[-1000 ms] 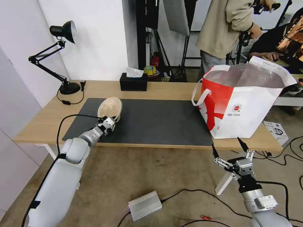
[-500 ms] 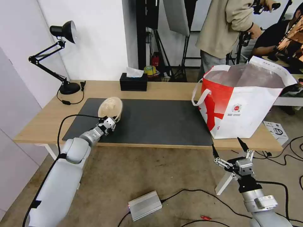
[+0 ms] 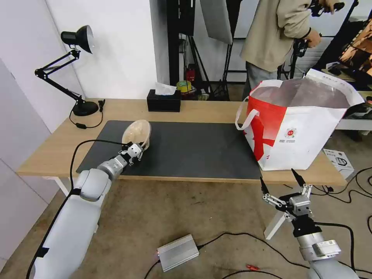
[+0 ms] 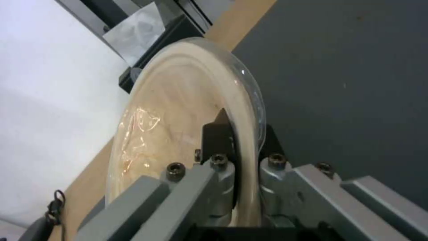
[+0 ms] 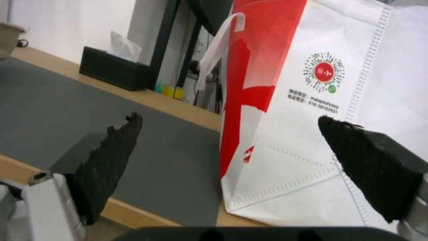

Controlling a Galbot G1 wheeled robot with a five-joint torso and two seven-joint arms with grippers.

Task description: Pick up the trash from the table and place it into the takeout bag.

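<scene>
One round red logo, tiny print, on takeout bag [image 5: 324, 72]

Beige lidded bowl [image 3: 135, 133] tipped on edge over dark mat at counter's [image 3: 54, 149] left, rim pinched in left gripper [image 3: 136, 149]; red-white foil-lined takeout bag [image 3: 300, 128] upright, open, right end.

A beige bowl [image 3: 136, 131] is held tilted on edge over the mat's [image 3: 193, 149] left part by the left gripper [image 3: 136, 148]. The bag [image 3: 298, 124] stands on the tabletop's [image 3: 116, 110] right end. The right gripper [image 3: 282, 182] is held spread below the near edge.
</scene>
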